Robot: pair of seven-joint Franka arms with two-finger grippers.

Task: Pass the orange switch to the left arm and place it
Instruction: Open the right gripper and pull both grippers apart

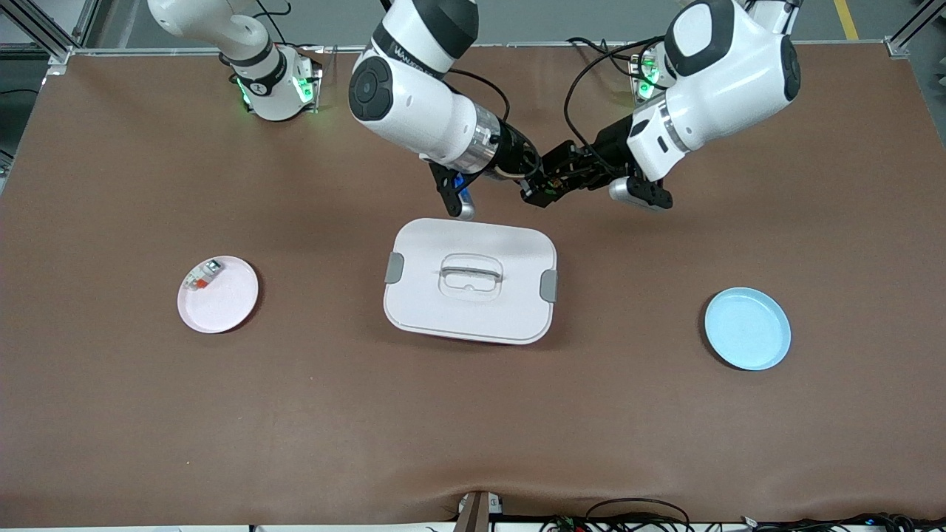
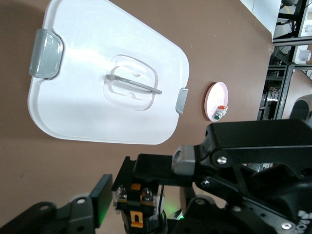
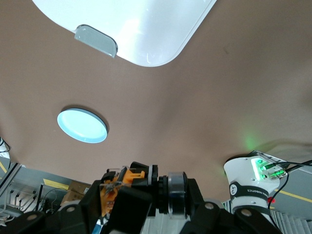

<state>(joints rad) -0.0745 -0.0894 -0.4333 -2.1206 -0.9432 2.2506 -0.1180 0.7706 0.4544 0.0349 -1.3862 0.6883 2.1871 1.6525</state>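
The orange switch is held in the air between the two gripper tips, over bare table farther from the front camera than the box. My right gripper is shut on the switch; the right wrist view shows its orange face clamped between the jaws. My left gripper meets it from the left arm's end. In the left wrist view the switch sits between the left jaws, and the one visible finger stands slightly off it. The box lid also shows there.
A pink plate toward the right arm's end holds a small white piece with a red-orange mark. An empty blue plate lies toward the left arm's end. The box stands between them at the table's middle.
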